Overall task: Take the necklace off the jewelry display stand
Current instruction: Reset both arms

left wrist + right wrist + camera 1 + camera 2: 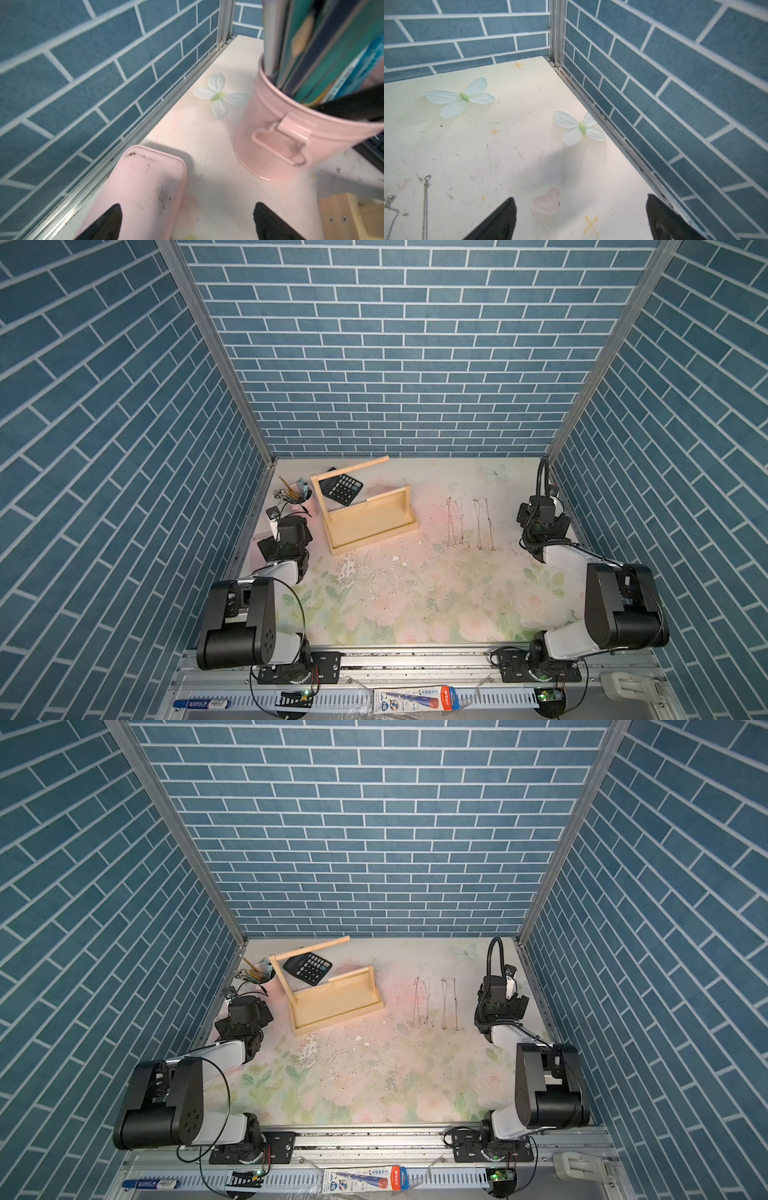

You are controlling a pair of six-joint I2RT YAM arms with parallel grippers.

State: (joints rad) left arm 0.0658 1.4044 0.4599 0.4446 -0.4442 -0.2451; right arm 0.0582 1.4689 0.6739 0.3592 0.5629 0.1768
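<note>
The pale wooden jewelry display stand (370, 522) (337, 1006) stands at the back left of the table, and both its dowel bars look bare. Thin silver necklace chains (455, 522) (484, 523) lie stretched flat on the mat right of the stand, also in the other top view (420, 1003). One chain (425, 205) shows at the edge of the right wrist view. My left gripper (187, 209) is open above a pink tin, left of the stand. My right gripper (580, 201) is open over bare mat by the right wall, right of the chains.
A black calculator (343, 487) lies behind the stand's tall upright. A pink pencil cup (280, 135) (297, 495) with pens stands close ahead of my left gripper. The pink tin (141, 187) lies along the left wall. Blue brick walls enclose three sides.
</note>
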